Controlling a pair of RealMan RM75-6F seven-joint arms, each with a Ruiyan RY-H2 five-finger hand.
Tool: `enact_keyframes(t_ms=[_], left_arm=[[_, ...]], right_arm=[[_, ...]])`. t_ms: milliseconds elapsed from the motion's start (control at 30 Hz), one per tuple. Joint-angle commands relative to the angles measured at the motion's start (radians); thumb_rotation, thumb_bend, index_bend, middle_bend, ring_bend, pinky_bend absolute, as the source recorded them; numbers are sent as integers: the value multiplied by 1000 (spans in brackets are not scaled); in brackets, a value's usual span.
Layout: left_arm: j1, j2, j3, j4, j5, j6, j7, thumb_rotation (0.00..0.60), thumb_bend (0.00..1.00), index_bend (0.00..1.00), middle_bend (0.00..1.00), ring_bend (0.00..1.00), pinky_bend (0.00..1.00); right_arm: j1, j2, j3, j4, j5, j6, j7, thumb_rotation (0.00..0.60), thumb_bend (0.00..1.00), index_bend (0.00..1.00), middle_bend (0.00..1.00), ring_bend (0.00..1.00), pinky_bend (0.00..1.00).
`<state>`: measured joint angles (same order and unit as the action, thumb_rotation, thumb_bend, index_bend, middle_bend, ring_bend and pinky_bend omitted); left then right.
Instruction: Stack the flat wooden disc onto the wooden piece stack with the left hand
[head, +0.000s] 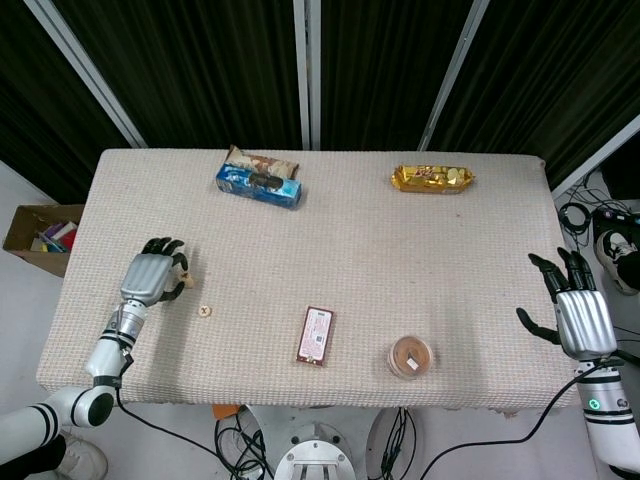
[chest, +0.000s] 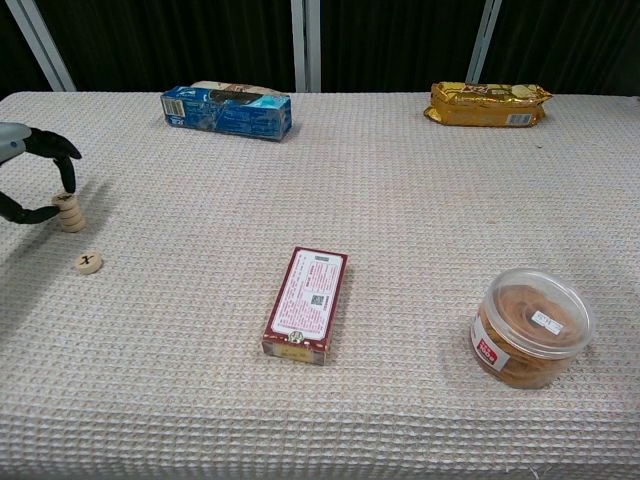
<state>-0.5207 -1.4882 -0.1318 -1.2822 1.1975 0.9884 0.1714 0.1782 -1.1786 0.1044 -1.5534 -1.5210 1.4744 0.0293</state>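
Beige woven table (head: 350, 250) before dark curtains. Left hand (head: 148, 276) at the wooden piece stack (chest: 69, 212), fingers curled round it (grip or mere contact: cannot tell). Flat wooden disc (chest: 89, 263) lies on the cloth just beside the stack, untouched. Right hand (head: 580, 318) off the table's edge, fingers spread, holding nothing.

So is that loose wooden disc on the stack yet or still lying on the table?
Still on the table. The flat wooden disc lies alone on the cloth, apart from the wooden piece stack, which stands by the left robot hand.
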Motion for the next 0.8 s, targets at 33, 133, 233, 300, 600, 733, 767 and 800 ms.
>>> enact_keyframes(t_ms=[33,133,233,300,600,733,767,800], left_arm=[[0,0,1,-1,-3,-1,3,600,361,399,138,80,101],[1,3,3,-8,-5,2,6,600,360,383,137,80,100],[5,9,8,-20,-6,4,12,600,360,382,137,81,100],[7,15,10,-32,-4,8,14,600,362,381,137,81,100],[-29,54,-10,-75,-16,-49,-16,514,544,344,103,70,99],[-52,54,-14,-64,-48,-93,-3,438,545,348,103,70,98],[-55,54,-14,-63,-56,-99,4,430,543,352,103,69,99],[-56,55,-13,-64,-65,-103,11,427,541,353,102,70,98]], right_arm=[[-1,0,0,0,0,1,1,600,191,146,239,7,0],[-2,0,0,1,-1,3,4,600,195,146,240,7,0],[-3,-1,0,3,-1,4,7,600,197,146,241,7,0],[-3,-2,0,5,-1,5,9,600,198,146,241,7,0],[-7,-7,-1,13,-5,10,18,600,205,146,241,7,0],[-10,-7,-1,18,-2,13,24,600,206,146,241,7,0],[-11,-7,-1,19,-2,13,25,600,207,146,241,7,0],[-12,-7,-2,20,-2,13,27,600,207,146,241,7,0]])
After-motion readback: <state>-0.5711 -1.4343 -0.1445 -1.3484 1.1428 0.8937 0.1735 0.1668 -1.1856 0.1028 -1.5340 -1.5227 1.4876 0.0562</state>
